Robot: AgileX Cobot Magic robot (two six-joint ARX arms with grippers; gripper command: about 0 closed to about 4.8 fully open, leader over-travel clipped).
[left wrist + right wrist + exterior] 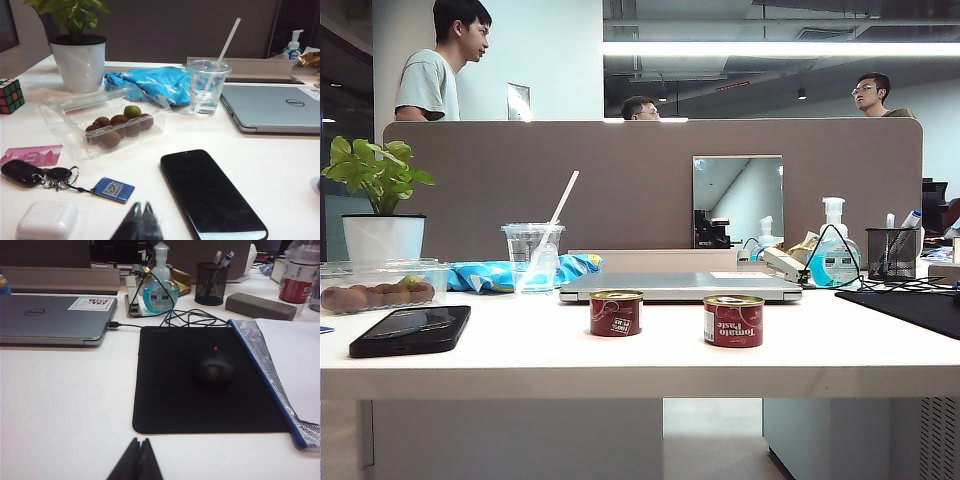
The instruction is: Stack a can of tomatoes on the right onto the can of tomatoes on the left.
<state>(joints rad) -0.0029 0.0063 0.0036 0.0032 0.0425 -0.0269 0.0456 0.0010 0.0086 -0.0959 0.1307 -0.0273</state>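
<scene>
A: Item one, nearest your lens: right gripper [139,460], fingers pressed together on nothing, low over bare table [65,405] just short of the black mouse pad [200,390] with its mouse [214,367].

B: And your left?

A: Item two: left gripper [142,222], likewise clenched and empty, beside the black phone [210,195]; keys [35,175] and a fruit box [112,122] lie further out.

B: The cans?

A: Item three: right can [733,321] and left can [616,313], both upright, apart, in front of the laptop [680,287]. Neither gripper shows in the exterior view.

B: Step?

A: By my reading, nothing begun. You must first part the right fingers, reach for the right can, and grip its sides squarely.
</scene>
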